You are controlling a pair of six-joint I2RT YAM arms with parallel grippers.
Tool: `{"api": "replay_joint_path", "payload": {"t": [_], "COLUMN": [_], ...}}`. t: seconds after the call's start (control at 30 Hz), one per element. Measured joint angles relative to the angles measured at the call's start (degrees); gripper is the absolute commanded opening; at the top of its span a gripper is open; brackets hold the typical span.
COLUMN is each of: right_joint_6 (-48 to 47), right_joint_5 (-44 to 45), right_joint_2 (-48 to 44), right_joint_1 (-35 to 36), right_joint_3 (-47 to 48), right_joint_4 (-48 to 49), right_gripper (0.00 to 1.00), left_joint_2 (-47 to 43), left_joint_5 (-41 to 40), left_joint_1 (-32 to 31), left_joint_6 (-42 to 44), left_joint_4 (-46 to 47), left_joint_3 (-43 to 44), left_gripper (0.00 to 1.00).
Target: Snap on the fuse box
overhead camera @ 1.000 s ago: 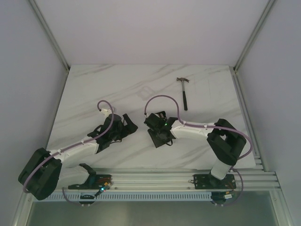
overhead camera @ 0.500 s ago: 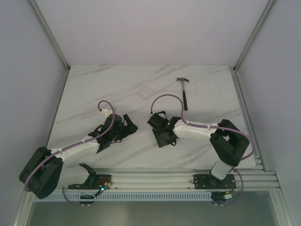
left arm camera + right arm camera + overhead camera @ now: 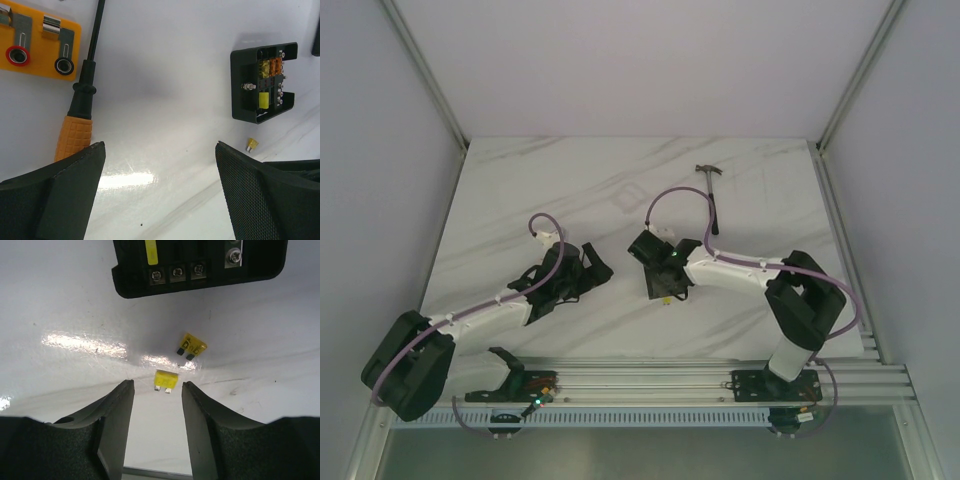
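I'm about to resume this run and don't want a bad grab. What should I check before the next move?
1. Right gripper empty: ok. The jaws are part open with nothing between them.
2. Left gripper empty: ok. The jaws are wide open over bare table.
3. Fuse box lidded: not ok. It lies open with its fuses exposed.
4. Loose fuses away from the right jaws: not ok. The nearer yellow fuse lies just ahead of the tips. The second yellow fuse lies between it and the box.
5. Clear lid located: cannot tell. The top view shows only a faint square outline on the far table.
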Motion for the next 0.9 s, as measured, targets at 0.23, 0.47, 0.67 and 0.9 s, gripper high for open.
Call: {"api": "replay_joint_path", "payload": {"t": [0.23,0.47,0.67,0.9], "right_joint_6": [2.7,3.7,3.8,3.7], "right_joint_5": [0.4,0.5,0.3,0.6], "right_joint_2": [2.0,3.8,3.8,3.8], "right_joint_1": [0.0,0.0,0.0,0.0], "right_joint_3": [0.0,0.1,0.2,0.2], "right_joint_4": [-0.7,-0.8,-0.5,-0.3], "right_gripper": [0.45,0.39,0.31,0.25], "left_joint_2": [0.0,0.0,0.0,0.0], "left_joint_5": [0.2,0.4,0.7,1.4], "left_joint_1": [0.0,0.0,0.0,-0.2], "left_joint_6": [0.0,0.0,0.0,0.0], "left_joint_4": [0.0,0.1,0.1,0.4], "left_joint_3": [0.0,0.0,0.0,0.0], "left_gripper": [1.00,1.00,1.00,1.00]}}
